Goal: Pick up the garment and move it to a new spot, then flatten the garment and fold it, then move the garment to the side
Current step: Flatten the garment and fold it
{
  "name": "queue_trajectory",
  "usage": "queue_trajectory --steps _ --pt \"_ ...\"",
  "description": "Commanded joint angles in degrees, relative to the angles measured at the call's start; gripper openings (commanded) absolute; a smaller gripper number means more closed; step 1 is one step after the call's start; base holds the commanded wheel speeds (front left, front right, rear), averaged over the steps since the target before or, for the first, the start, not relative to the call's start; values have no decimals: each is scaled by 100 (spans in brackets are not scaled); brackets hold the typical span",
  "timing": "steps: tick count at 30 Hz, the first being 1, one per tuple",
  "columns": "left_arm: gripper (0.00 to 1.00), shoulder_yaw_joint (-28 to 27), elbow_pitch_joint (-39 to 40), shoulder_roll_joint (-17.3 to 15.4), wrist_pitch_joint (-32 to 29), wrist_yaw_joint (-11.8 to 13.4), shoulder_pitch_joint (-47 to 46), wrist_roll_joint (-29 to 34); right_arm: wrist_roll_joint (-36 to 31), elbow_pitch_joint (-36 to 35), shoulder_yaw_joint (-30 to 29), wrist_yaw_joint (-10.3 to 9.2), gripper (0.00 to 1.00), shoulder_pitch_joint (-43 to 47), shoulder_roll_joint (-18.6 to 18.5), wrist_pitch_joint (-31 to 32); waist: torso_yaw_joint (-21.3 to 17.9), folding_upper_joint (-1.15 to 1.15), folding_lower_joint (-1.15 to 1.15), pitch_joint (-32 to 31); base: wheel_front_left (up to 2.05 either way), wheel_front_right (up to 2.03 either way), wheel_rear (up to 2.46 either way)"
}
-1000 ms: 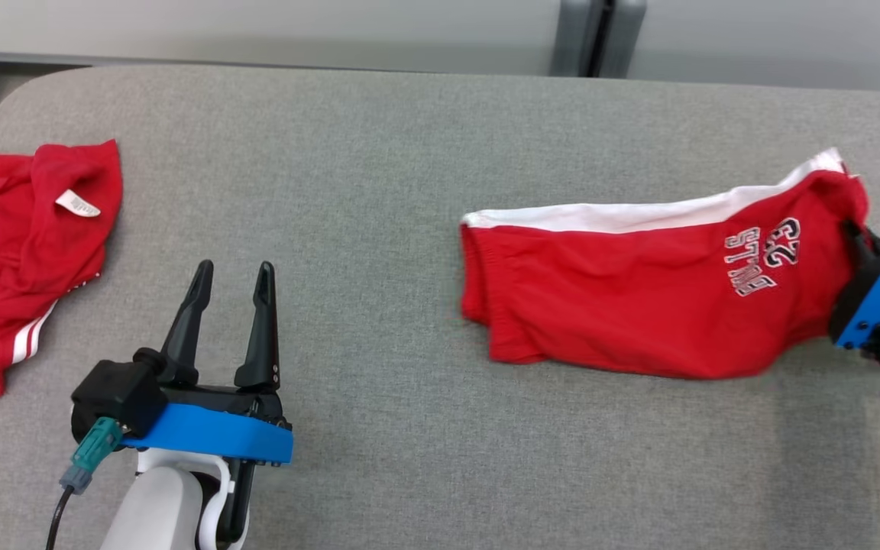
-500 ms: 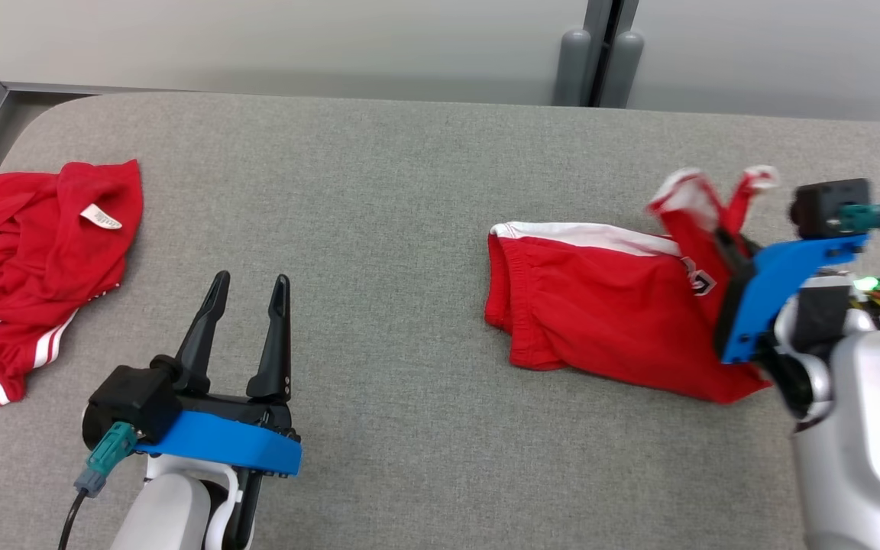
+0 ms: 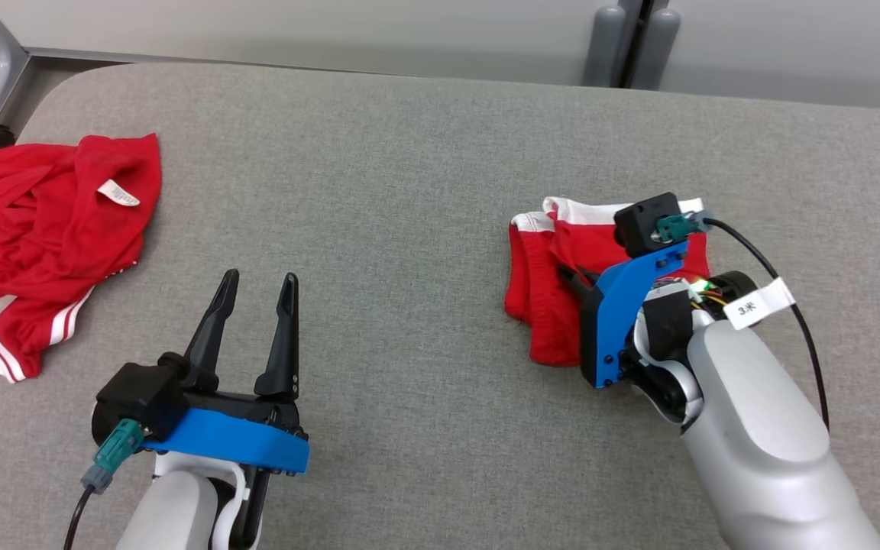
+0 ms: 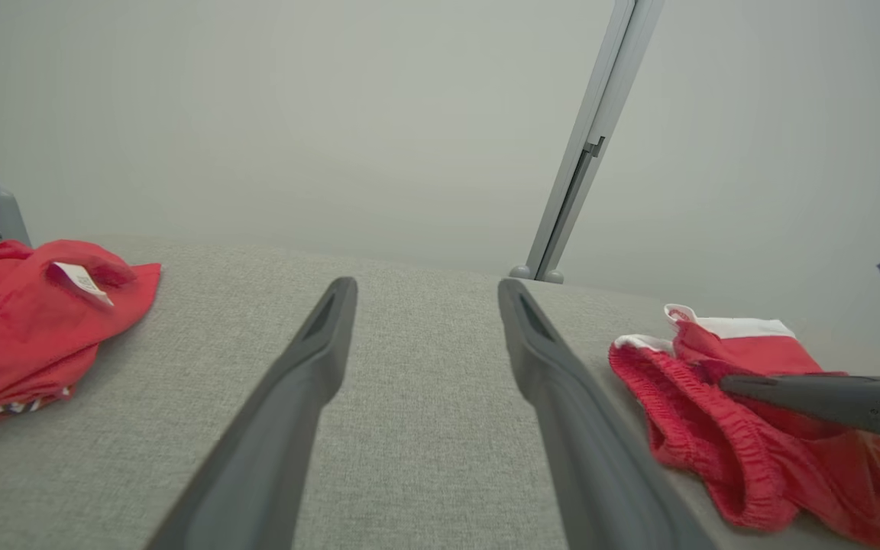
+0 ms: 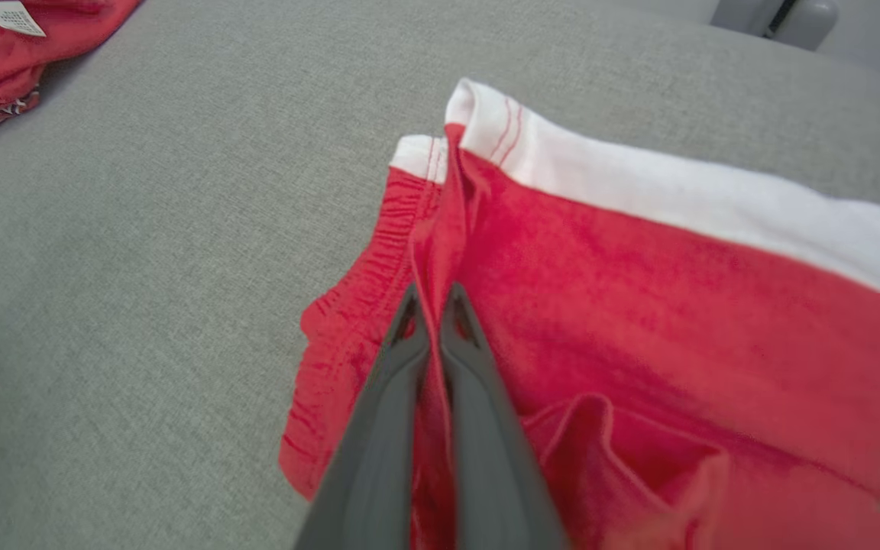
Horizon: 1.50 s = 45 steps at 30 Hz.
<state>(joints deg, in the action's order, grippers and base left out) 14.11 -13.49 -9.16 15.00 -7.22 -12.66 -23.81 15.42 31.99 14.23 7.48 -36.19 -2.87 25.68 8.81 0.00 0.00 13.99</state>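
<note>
The left gripper (image 3: 257,279) idles above the table (image 3: 409,153), fingers apart. Beyond it, the right gripper (image 5: 428,298), clamped on an edge of the garment (image 3: 543,321), has drawn that edge across to the waistband (image 5: 367,252): fold nearly complete, release due.

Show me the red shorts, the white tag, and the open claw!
red shorts (image 3: 543,321), head view, red cloth beside the waistband.
white tag (image 3: 118,192), head view, middle of the tag.
left claw (image 3: 260,279), head view, midway between its fingertips.

My left gripper (image 3: 260,275): long dark fingers (image 3: 281,344), blue bracket (image 3: 234,443), teal plug (image 3: 113,452), black cable (image 3: 73,519), pale forearm (image 3: 169,512); white tag (image 3: 749,307) at ten o'clock.
</note>
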Motion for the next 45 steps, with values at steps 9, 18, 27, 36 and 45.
queue_trajectory --steps 9,18,27,36,45 --pt "100 -54 -50 1 26 -39 -15 -6 1355 465 601 3 100 -432 -7 -653 -30 0 0 -52 0 0 0" --pt "100 -170 -36 -28 26 -40 108 46 1290 88 49 3 100 -391 -182 -1498 -251 0 0 -260 0 0 0" --pt "100 -244 -64 -155 26 -27 156 160 -214 -270 -1196 4 100 663 -671 -1890 -397 0 0 -348 0 0 0" --pt "100 -271 -65 -275 27 -27 70 195 -1033 -311 -1023 3 0 1178 -314 -1870 -472 0 0 -241 0 0 0" --pt "100 -197 -114 -284 26 -27 78 141 -608 -272 458 3 0 1265 -46 -1278 -418 0 0 -306 0 0 0"
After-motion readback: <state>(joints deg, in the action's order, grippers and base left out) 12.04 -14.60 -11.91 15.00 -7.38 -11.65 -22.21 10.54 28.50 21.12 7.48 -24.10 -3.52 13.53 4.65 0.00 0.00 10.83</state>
